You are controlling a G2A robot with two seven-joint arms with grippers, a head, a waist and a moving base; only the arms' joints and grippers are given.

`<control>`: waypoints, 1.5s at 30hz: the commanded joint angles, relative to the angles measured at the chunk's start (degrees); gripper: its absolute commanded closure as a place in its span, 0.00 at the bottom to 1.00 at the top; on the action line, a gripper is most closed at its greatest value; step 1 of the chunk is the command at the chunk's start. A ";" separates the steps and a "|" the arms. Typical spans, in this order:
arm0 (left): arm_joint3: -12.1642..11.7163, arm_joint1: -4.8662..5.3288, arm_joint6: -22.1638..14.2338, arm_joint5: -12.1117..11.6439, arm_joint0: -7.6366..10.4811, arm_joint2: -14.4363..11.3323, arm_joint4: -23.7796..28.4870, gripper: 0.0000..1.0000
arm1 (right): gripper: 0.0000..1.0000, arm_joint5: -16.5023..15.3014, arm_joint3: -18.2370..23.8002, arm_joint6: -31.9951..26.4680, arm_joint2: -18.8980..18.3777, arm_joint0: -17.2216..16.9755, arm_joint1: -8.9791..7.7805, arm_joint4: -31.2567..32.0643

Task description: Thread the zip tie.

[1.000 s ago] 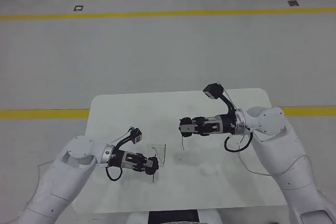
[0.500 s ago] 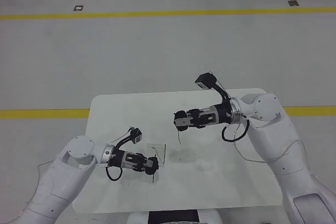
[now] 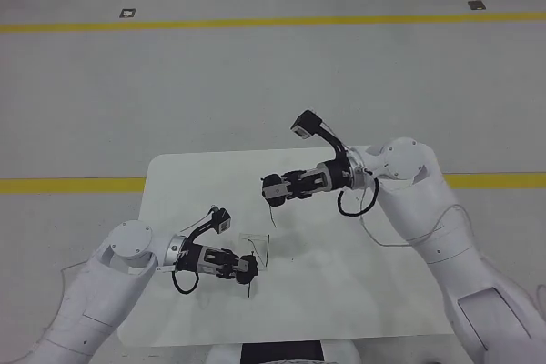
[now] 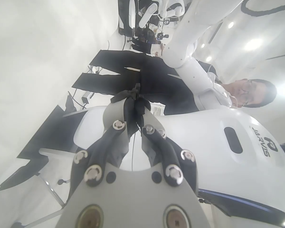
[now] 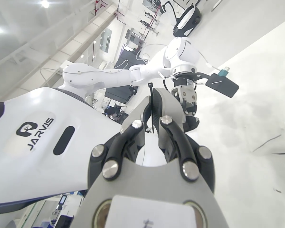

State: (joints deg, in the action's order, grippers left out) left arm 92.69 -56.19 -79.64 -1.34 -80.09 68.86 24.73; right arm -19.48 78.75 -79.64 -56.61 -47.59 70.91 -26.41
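Note:
My right gripper (image 3: 271,188) hangs over the middle of the white table (image 3: 191,182), shut on a black zip tie (image 3: 272,215) whose tail dangles below it. In the right wrist view the zip tie (image 5: 152,110) runs between the closed pads, and its square head sticks out past my right gripper (image 5: 152,96). My left gripper (image 3: 248,267) is low near the table's front, shut on a second thin black tie (image 4: 133,148) that passes between its fingers (image 4: 129,110). The two grippers are well apart. The left gripper (image 5: 190,117) also appears farther off in the right wrist view.
Two loose black ties (image 3: 267,246) lie on the table just beside the left gripper, and the loose ties (image 5: 267,142) also show in the right wrist view. A yellow floor line (image 3: 64,185) runs behind the table. A person stands in the room behind.
My right arm has swung left and toward the far side of the table, carrying its zip tie. The left arm has stayed where it was.

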 commanded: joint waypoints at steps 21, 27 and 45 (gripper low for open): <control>0.00 0.00 0.00 0.00 0.00 0.00 0.00 1.00 | 1.00 0.00 1.94 0.95 0.11 -3.25 0.05 -2.15; 0.51 -0.08 0.48 0.76 0.46 -1.47 1.88 1.00 | 1.00 0.00 4.19 0.00 -3.29 -6.95 0.82 -1.05; 1.32 3.57 0.00 2.12 6.54 -12.14 19.02 1.00 | 1.00 0.00 8.53 0.00 -8.92 -13.35 3.35 5.23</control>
State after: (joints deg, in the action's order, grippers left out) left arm 94.35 -53.03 -79.64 1.21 -74.32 57.31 43.63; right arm -19.48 87.31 -79.64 -65.57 -60.79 74.18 -20.77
